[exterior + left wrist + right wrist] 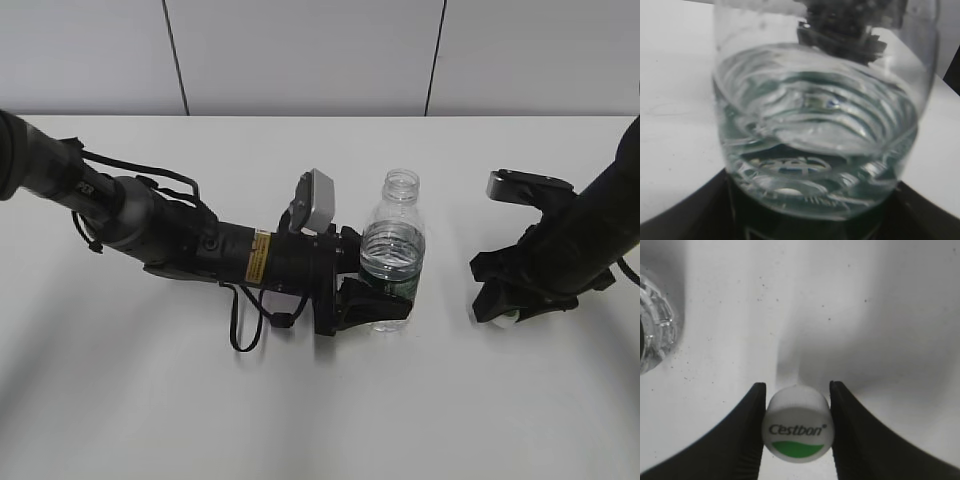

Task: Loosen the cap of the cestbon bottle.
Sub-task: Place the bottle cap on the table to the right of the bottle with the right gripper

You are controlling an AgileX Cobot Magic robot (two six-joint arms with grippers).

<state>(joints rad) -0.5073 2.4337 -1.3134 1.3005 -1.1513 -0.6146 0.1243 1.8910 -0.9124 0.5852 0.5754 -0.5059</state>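
The cestbon bottle [393, 250] stands upright mid-table, clear, part full of water, with a dark green label low down. Its neck is open, with no cap on it. My left gripper [375, 305] is shut on the bottle's lower body from the left. In the left wrist view the bottle [820, 125] fills the frame above the dark jaws [805, 225]. My right gripper [505, 312] is low over the table, to the right of the bottle and apart from it. It [797, 385] is shut on the white cap [797, 427], which shows "Cestbon" lettering and a green patch. The bottle's edge [652, 340] shows at the far left.
The white table [150, 400] runs back to a grey panelled wall [300, 50]. The left arm [150, 225] lies across the table's left half with a looping black cable [240, 330]. The right arm [590, 230] comes in from the right edge.
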